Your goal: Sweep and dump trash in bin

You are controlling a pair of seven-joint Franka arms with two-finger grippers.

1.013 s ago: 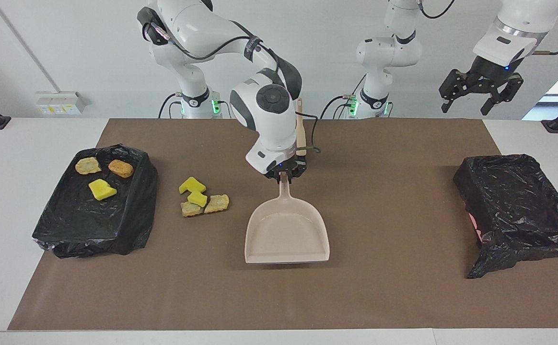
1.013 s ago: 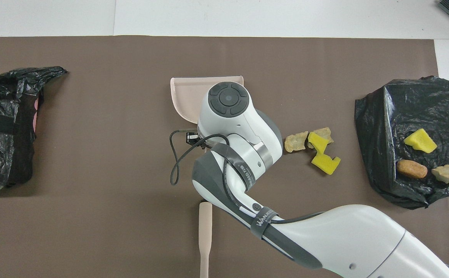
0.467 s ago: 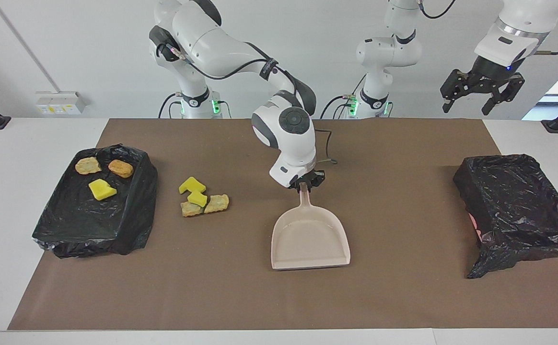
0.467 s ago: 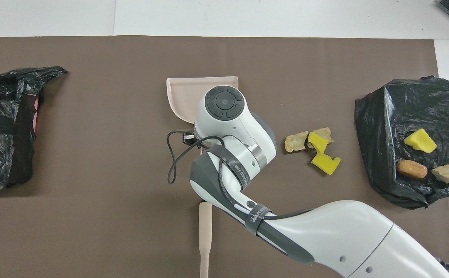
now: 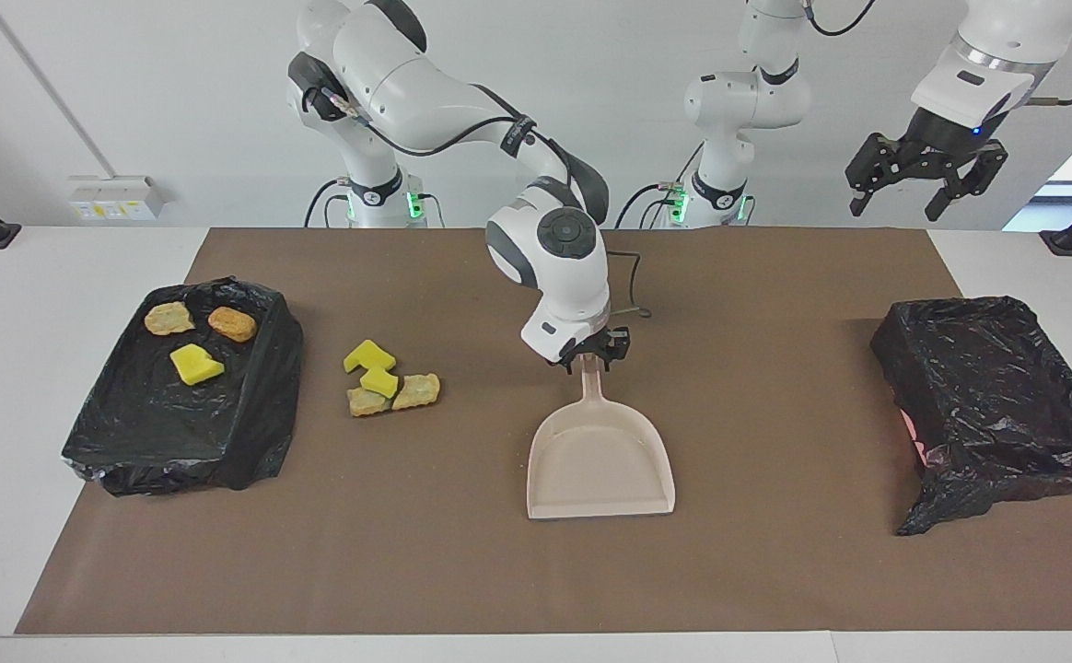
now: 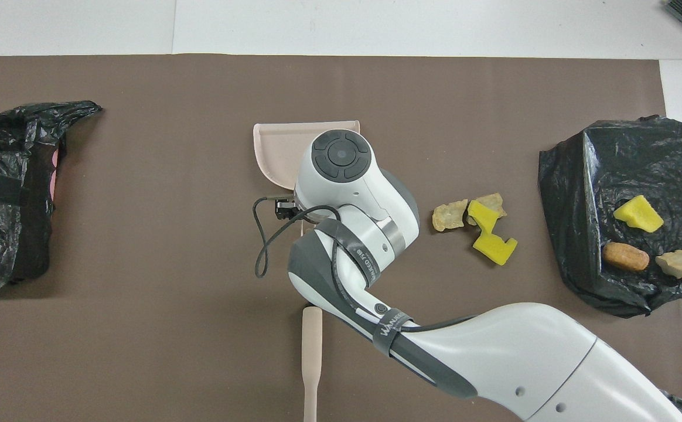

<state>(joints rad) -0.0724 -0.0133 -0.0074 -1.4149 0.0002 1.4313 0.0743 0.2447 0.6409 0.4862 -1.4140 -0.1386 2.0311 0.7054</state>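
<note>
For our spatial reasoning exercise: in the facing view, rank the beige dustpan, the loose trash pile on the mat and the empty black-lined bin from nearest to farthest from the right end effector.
1. Beige plastic dustpan, directly below the right end effector.
2. Loose pile of yellow sponge and tan crinkled trash, toward the right arm's end.
3. Empty black-lined bin, at the left arm's end.

7 trash bits (image 5: 392, 382), 2 bins (image 5: 987, 387).

In the overhead view the white right arm (image 6: 370, 234) covers the handle and the nearer half of the beige plastic dustpan (image 6: 279, 149), and its gripper cannot be seen there (whether the fingers touch the handle cannot be told from the facing view either). The beige brush handle (image 6: 311, 357) runs under that arm and off the picture's bottom edge. The crumpled black bag-lined bin (image 6: 7, 187) at the left arm's end of the table is cut by the picture's edge.
</note>
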